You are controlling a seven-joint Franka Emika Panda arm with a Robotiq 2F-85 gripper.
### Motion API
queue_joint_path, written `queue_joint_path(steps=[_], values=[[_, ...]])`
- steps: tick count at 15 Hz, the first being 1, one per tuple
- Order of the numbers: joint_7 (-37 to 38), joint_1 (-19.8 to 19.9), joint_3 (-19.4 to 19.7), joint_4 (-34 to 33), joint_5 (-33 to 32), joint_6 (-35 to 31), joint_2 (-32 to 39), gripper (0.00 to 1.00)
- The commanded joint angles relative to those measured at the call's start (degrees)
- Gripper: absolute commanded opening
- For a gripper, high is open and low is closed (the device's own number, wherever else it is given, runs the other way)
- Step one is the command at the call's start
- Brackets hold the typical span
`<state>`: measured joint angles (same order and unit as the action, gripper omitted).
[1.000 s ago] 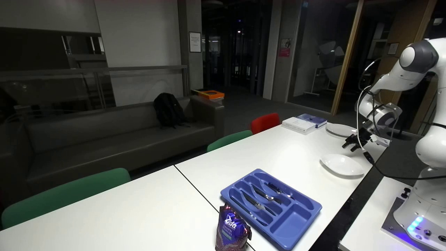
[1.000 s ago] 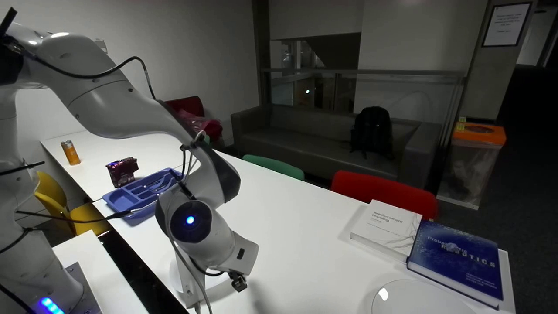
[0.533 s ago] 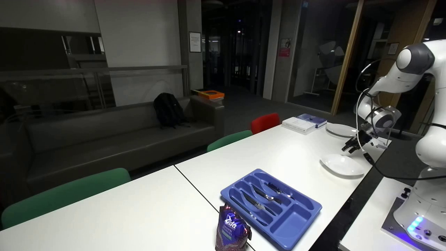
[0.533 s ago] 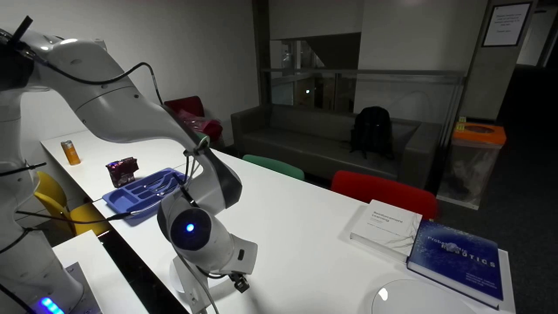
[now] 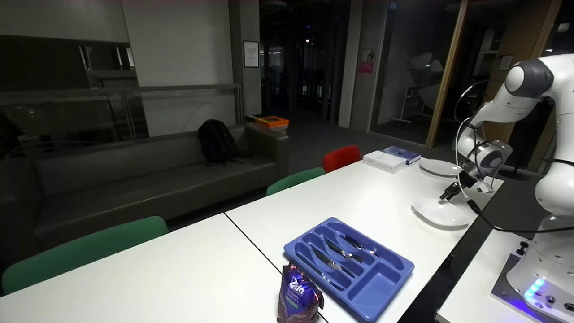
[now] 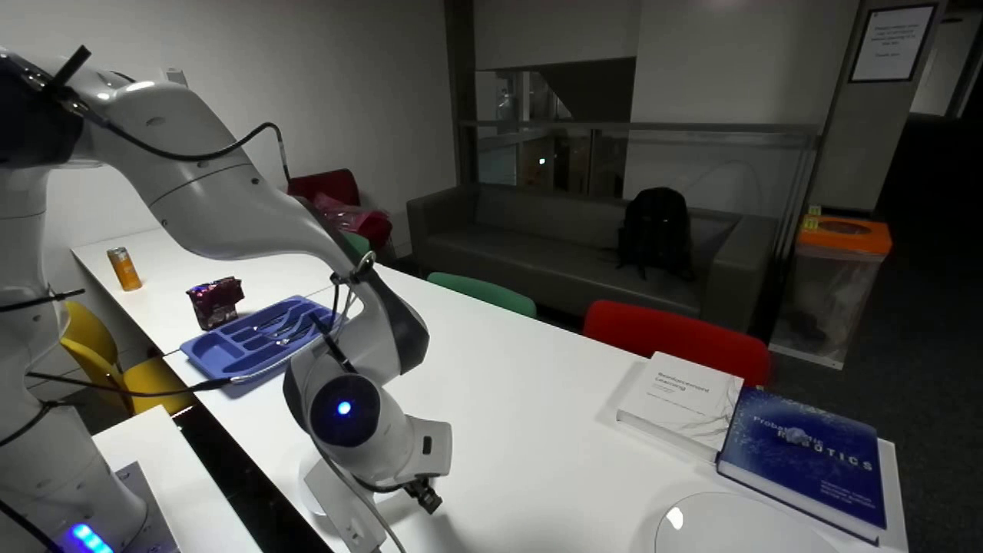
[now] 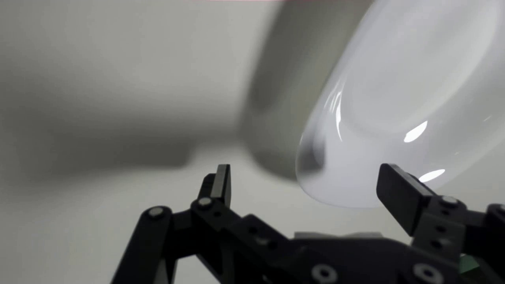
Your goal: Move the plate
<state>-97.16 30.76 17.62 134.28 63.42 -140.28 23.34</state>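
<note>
A glossy white plate [image 5: 441, 212] rests on the table near the robot's side; in the wrist view the plate [image 7: 410, 79] fills the upper right. My gripper [image 5: 444, 197] hovers at the plate's back rim, tilted downward. Seen from the wrist, the jaws of the gripper [image 7: 306, 167] stand wide apart. One rounded end of the plate reaches between them, with the right finger [image 7: 400, 193] overlapping it and the left finger [image 7: 223, 183] over bare table. Whether either finger touches the rim, I cannot tell. The arm hides most of this plate and the fingertips in an exterior view.
Another flat white plate [image 5: 437, 167] lies farther along the table, beside a white book [image 5: 384, 160] and a blue book [image 6: 802, 461]. A blue cutlery tray [image 5: 381, 287] and a purple bag [image 5: 298, 296] stand on the opposite side. An orange can [image 6: 124, 269] is at the table's end.
My arm has lowered and the gripper has come down and toward the back rim of the nearer plate, turning slightly. Neither plate has moved.
</note>
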Motion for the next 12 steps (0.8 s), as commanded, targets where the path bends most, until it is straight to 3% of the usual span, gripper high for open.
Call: queue_joint_path(steps=[1,7,12], values=[[-5.8,-0.2,-0.5,-1.1,0.8,0.0,1.2,1.00],[-12.2,0.2,-1.1,-1.4,1.3,1.3,2.3,1.00],[-13.0,0.5,-0.7,-1.9,-0.4,5.5,2.9,1.00]])
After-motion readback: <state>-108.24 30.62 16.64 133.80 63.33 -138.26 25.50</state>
